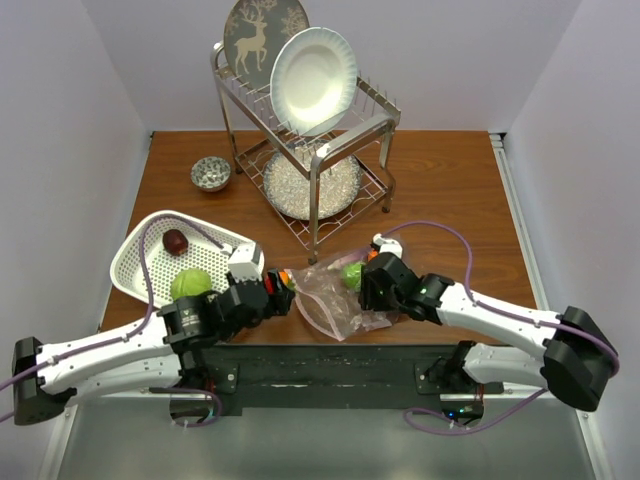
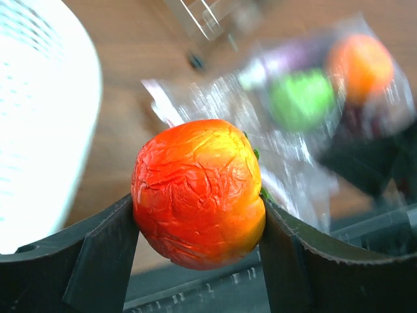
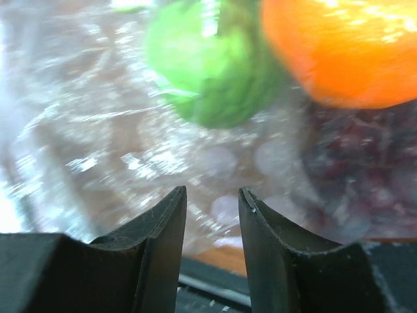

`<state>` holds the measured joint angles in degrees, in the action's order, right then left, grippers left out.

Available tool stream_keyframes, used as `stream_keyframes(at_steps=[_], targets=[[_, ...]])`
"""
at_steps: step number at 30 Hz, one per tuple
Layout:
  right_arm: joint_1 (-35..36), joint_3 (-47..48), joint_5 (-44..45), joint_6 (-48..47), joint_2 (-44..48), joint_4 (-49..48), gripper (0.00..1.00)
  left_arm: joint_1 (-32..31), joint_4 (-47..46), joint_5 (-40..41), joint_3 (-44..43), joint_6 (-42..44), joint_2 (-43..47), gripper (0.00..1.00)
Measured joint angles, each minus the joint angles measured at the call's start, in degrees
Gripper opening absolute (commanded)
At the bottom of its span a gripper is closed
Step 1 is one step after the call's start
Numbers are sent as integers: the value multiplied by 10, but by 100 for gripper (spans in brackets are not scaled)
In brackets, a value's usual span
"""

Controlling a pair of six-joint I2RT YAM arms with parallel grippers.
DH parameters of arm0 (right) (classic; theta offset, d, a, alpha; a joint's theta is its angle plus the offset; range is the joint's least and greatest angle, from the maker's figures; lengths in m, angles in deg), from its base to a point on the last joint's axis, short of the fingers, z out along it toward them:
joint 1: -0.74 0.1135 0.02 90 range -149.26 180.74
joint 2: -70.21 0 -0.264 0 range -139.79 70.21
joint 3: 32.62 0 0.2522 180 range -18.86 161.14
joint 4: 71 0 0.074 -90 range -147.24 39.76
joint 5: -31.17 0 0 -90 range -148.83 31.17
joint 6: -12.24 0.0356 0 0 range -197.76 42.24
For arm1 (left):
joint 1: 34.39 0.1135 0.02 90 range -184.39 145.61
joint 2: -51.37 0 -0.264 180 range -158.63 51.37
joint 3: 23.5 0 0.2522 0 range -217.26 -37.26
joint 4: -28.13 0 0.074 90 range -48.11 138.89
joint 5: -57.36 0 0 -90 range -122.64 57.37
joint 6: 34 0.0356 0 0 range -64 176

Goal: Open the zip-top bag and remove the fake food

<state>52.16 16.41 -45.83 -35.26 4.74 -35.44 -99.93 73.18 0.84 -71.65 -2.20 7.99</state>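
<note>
My left gripper (image 1: 283, 287) (image 2: 199, 228) is shut on a red-orange fake fruit (image 2: 199, 192) (image 1: 285, 277), held just left of the zip-top bag (image 1: 325, 305). The clear bag lies crumpled near the front edge of the table. It holds a green lime (image 1: 352, 275) (image 2: 301, 99) (image 3: 208, 72), an orange fruit (image 2: 361, 62) (image 3: 345, 45) and purple grapes (image 3: 365, 169). My right gripper (image 1: 368, 287) (image 3: 212, 202) is at the bag's right side, its jaws a narrow gap apart with nothing seen between them, right against the plastic (image 3: 98, 130).
A white perforated basket (image 1: 130, 255) (image 2: 39, 117) at the left holds a green cabbage ball (image 1: 190, 283) and a dark purple piece (image 1: 176, 241). A metal dish rack (image 1: 310, 150) with plates stands at the back. A small patterned bowl (image 1: 211, 173) sits to its left.
</note>
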Motion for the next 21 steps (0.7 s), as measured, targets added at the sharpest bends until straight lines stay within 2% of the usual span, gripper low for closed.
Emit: stream_keyframes(at_steps=[4, 10, 13, 17, 20, 21], targets=[[-1, 0, -52, -4, 30, 0, 42, 115, 16, 13, -60, 52, -37, 40], [-1, 1, -115, -6, 68, 28, 43, 312, -18, -9, -68, 131, -44, 40], [-1, 8, -126, -12, 87, 59, 43, 389, -59, -28, -56, 145, -72, 41], [-1, 20, -128, -18, 107, 85, 43, 450, -85, -37, -30, 145, -118, 42], [-1, 21, -128, -21, 116, 89, 44, 482, -92, -35, -18, 143, -140, 60], [-1, 21, -128, -23, 116, 90, 45, 487, -95, -32, -16, 143, -143, 72]])
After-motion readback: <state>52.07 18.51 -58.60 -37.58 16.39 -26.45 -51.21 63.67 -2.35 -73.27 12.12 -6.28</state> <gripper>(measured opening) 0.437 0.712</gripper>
